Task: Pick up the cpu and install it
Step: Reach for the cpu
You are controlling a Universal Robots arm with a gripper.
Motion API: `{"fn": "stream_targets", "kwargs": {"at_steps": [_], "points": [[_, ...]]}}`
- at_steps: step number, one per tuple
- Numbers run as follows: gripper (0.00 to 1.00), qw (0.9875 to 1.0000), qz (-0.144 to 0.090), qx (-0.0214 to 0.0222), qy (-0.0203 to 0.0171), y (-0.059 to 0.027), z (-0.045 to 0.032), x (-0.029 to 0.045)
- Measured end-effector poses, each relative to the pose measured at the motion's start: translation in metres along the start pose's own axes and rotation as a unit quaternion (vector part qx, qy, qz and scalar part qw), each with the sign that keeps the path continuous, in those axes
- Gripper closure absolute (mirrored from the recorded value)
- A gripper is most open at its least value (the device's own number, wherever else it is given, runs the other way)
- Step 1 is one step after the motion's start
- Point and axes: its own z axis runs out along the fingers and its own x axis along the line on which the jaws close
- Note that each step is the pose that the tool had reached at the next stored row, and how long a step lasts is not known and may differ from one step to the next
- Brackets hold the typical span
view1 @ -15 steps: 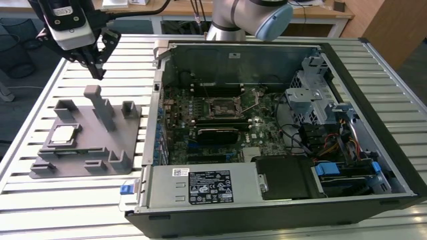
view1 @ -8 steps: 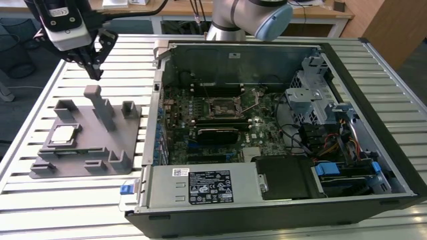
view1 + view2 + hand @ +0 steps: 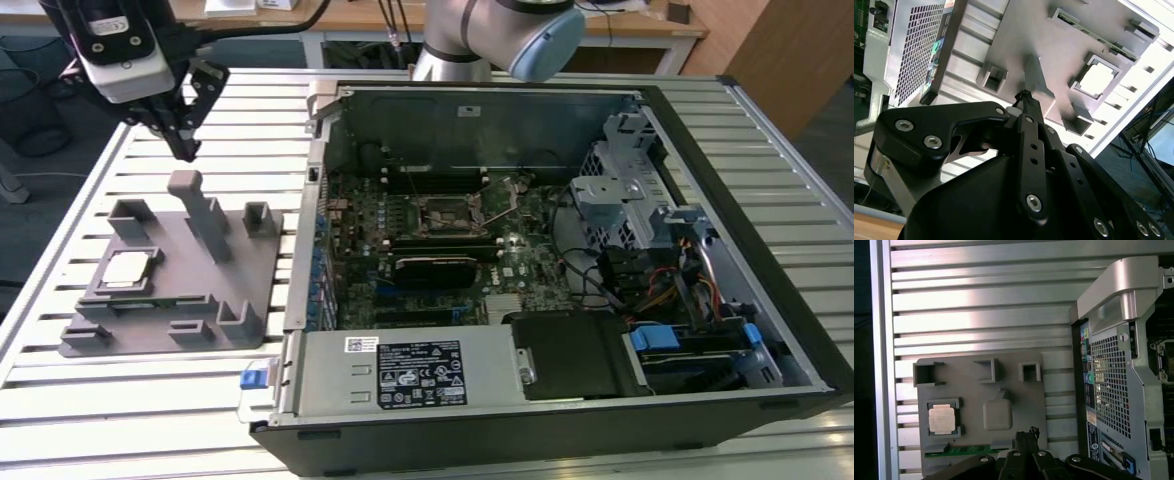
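Pincer [image 3: 183, 150] closed, empty, raised near edge of grey tray [image 3: 160, 345], cpu [image 3: 128, 268] in its recess

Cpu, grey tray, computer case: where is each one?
cpu [image 3: 942, 418], first wrist view, middle of its silvery top.
grey tray [image 3: 969, 395], first wrist view, bare flat floor.
computer case [image 3: 534, 440], exterior view, dark outer wall nearest the camera.

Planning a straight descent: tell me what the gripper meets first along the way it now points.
Probably the tall post of the grey holder tray, right below the gripper; the cpu lies off that line. Depth is uncertain.
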Motion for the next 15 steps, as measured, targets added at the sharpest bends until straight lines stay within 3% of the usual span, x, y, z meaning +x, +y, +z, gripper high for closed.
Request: {"fn": "stream_targets", "kwargs": {"at_steps": [15], "points": [[0.89, 1.0, 0.0, 0.0001, 0.0012, -0.0009, 0.0024, 0.011]]}}
